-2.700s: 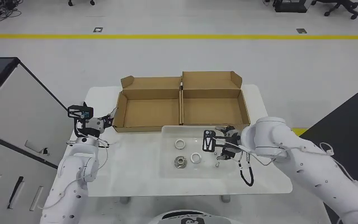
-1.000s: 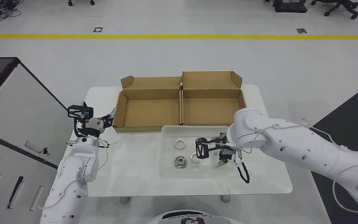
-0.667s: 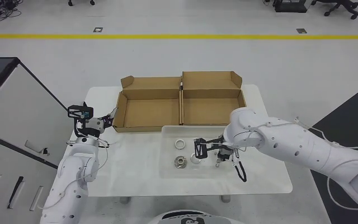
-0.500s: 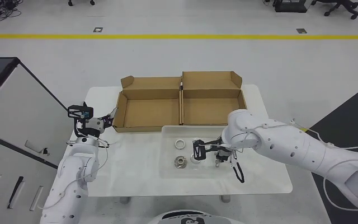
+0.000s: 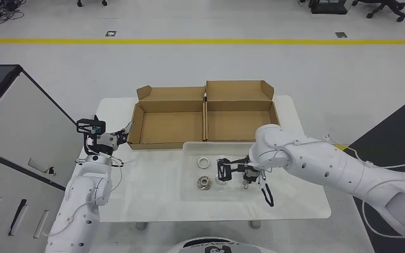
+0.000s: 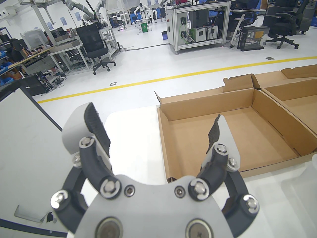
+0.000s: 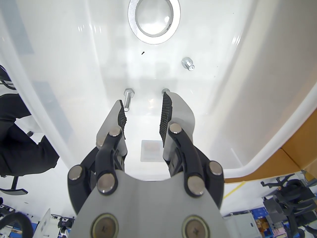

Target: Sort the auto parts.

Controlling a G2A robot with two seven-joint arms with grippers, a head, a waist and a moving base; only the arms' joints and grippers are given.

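Over the white table, near a yellow line, left tool and right tool gape.

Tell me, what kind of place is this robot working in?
Probably a robotics lab or workshop hall. There is a painted yellow floor line, black wheeled office chairs stand about, and a grey robot arm stands in the background.

A white table sits mid-frame in the top view. On its upper part lie two open cardboard boxes, the left box and right box, side by side and touching. A white tray lies just below them, right of centre
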